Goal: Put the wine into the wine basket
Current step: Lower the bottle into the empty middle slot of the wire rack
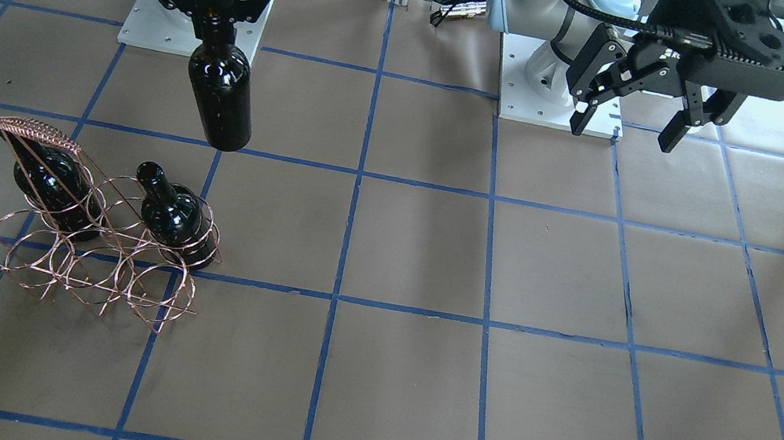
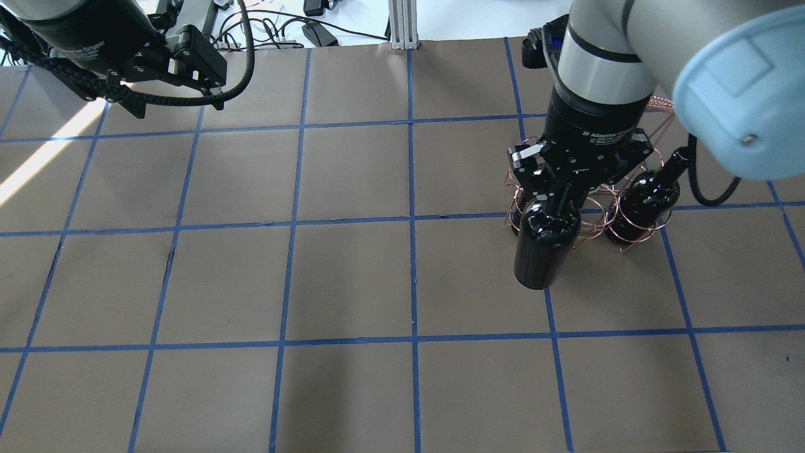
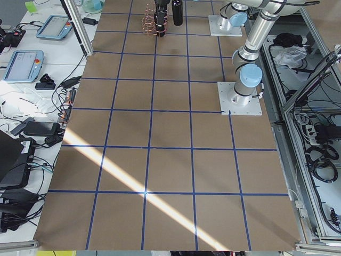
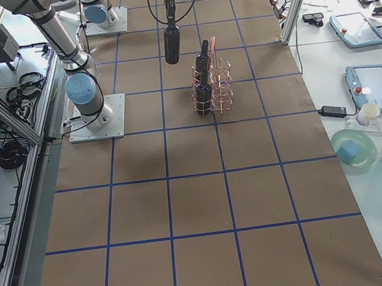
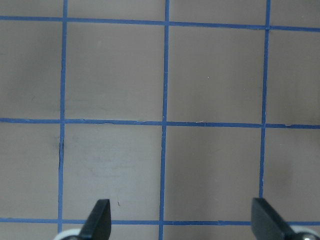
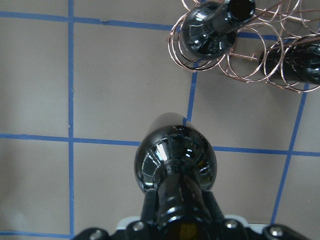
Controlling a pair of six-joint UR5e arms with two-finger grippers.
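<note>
My right gripper (image 1: 214,23) is shut on the neck of a glossy black wine bottle (image 1: 221,100) and holds it upright in the air, beside the near side of the wine basket (image 1: 95,234). The copper wire basket stands on the table with two other black bottles in its near row, one under the handle (image 1: 52,183) and one at the other end (image 1: 170,215). The right wrist view shows the held bottle (image 6: 175,155) short of the basket (image 6: 250,65). My left gripper (image 1: 626,128) is open and empty, high above the table far from the basket.
The table is brown paper with a blue tape grid (image 2: 412,217). The basket's far row of rings (image 1: 92,277) holds no bottle. The arm bases (image 1: 559,81) stand at the robot's edge. The left wrist view shows only bare paper (image 5: 165,125).
</note>
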